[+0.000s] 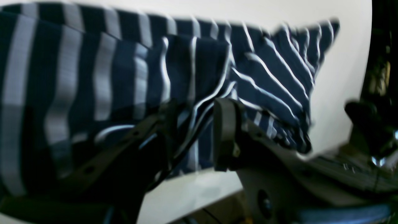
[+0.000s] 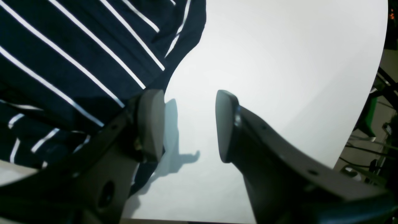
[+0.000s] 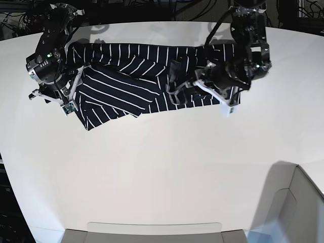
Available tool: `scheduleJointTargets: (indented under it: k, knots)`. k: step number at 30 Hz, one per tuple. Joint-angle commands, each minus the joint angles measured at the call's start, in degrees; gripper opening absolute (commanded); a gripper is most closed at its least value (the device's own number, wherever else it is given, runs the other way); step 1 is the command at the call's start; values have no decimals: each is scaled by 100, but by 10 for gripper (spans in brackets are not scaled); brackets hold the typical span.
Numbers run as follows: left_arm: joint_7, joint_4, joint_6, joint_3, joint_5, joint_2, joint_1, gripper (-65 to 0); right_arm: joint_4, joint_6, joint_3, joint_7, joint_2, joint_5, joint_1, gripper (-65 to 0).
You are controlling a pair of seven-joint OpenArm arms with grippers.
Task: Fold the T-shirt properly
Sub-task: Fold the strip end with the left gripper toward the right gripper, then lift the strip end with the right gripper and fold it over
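Observation:
The T-shirt (image 3: 126, 76), dark navy with thin white stripes, lies spread across the far part of the white table (image 3: 162, 162), its left part folded over. In the left wrist view my left gripper (image 1: 194, 130) has a bunch of T-shirt (image 1: 199, 68) cloth running between its fingers, and a sleeve sticks out to the right. This view is blurred. In the base view the left gripper (image 3: 173, 86) is over the shirt's middle right. My right gripper (image 2: 189, 124) is open and empty over bare table. Its left finger (image 2: 150, 121) is at the T-shirt's (image 2: 77, 56) edge. In the base view it (image 3: 68, 104) is at the shirt's left end.
A grey box (image 3: 298, 207) stands at the front right corner. A flat grey tray edge (image 3: 152, 230) lies along the front. Cables and dark gear (image 3: 152, 10) line the back behind the table. The table's edge (image 2: 373, 93) is near the right gripper.

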Motion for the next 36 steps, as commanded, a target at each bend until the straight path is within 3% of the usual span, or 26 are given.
scheduleJointTargets:
  k: [1, 4, 10, 14, 17, 23, 26, 31, 36]
  knots:
    - [50, 126, 130, 64, -168, 24, -130, -452, 76, 65, -4, 43, 29, 13, 101, -378]
    - [50, 364, 87, 12, -168, 173, -226, -475, 76, 65, -4, 43, 29, 13, 109, -378]
    - [50, 584, 87, -955, -520, 173, -218, -648, 76, 65, 4, 43, 29, 13, 109, -378]
    - [50, 496, 122, -1606, -696, -2, -86, -650, 76, 65, 4, 43, 29, 13, 109, -378]
    - [50, 223, 130, -1606, -599, -240, 55, -650, 76, 65, 4, 43, 29, 13, 109, -378]
    - [50, 162, 69, -1562, -564, -275, 530, -650, 76, 65, 4, 43, 29, 13, 118, -378]
    - [50, 170, 69, -946, -845, -380, 767, -650, 67, 65, 4, 43, 20, 13, 206, -378]
    - [50, 153, 69, 680, -986, -468, 837, -650, 67, 65, 57, 43, -156, 4, 355, -378]
    - [-166, 170, 95, 1014, -1021, -451, 837, -650, 76, 65, 57, 43, -182, 13, 435, -377]
